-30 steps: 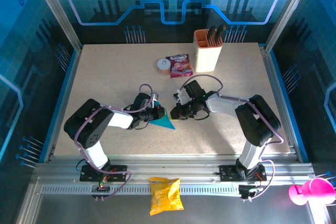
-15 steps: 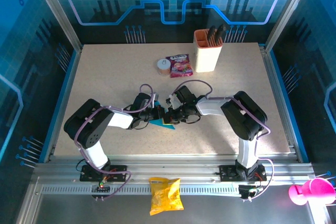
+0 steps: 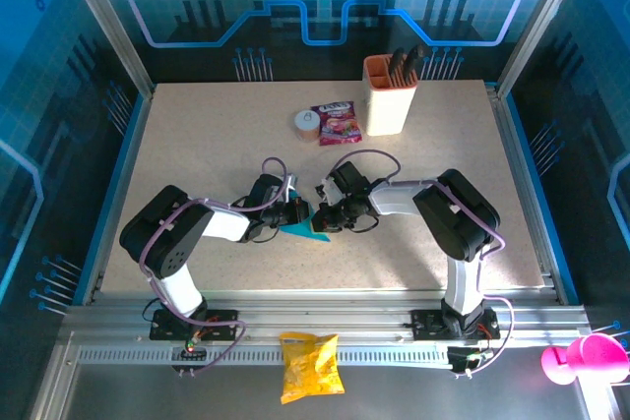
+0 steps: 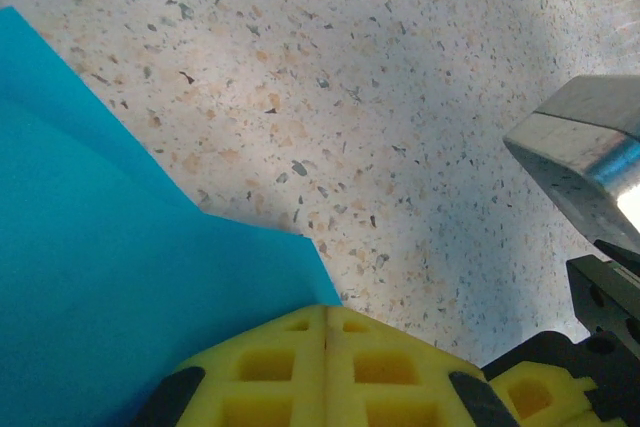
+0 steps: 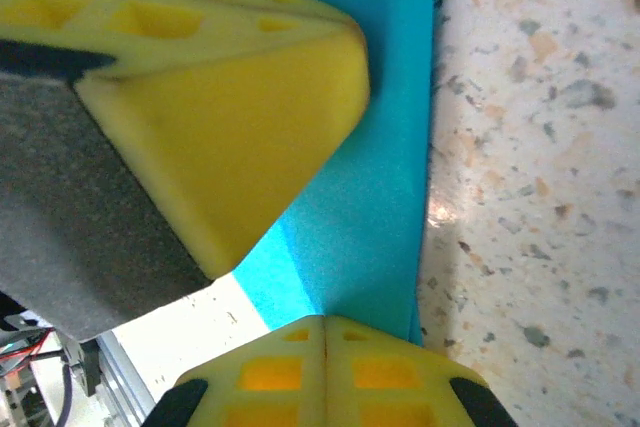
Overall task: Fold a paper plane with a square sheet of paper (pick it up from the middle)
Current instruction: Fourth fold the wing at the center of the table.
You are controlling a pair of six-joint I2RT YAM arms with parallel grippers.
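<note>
The square sheet of paper (image 3: 309, 231) is bright cyan and lies folded into a pointed shape on the speckled table, between the two grippers. My left gripper (image 3: 298, 215) is shut, its yellow fingertips at the paper's left side. In the left wrist view the paper (image 4: 120, 277) lies flat in two layers and its corner runs up to my shut left gripper (image 4: 327, 319). My right gripper (image 3: 321, 219) is shut too. In the right wrist view the right gripper (image 5: 325, 325) touches the paper (image 5: 380, 197) at a crease, and the left fingers (image 5: 230, 117) hang over the paper just ahead.
A beige holder cup (image 3: 388, 95) stands at the back, with a pink-red snack packet (image 3: 338, 123) and a small tape roll (image 3: 307, 123) to its left. A yellow snack bag (image 3: 310, 366) lies on the front rail. The right arm's metal housing (image 4: 585, 142) is close to my left gripper.
My right gripper has moved down onto the paper close to the left gripper. The left gripper and the paper have stayed put.
</note>
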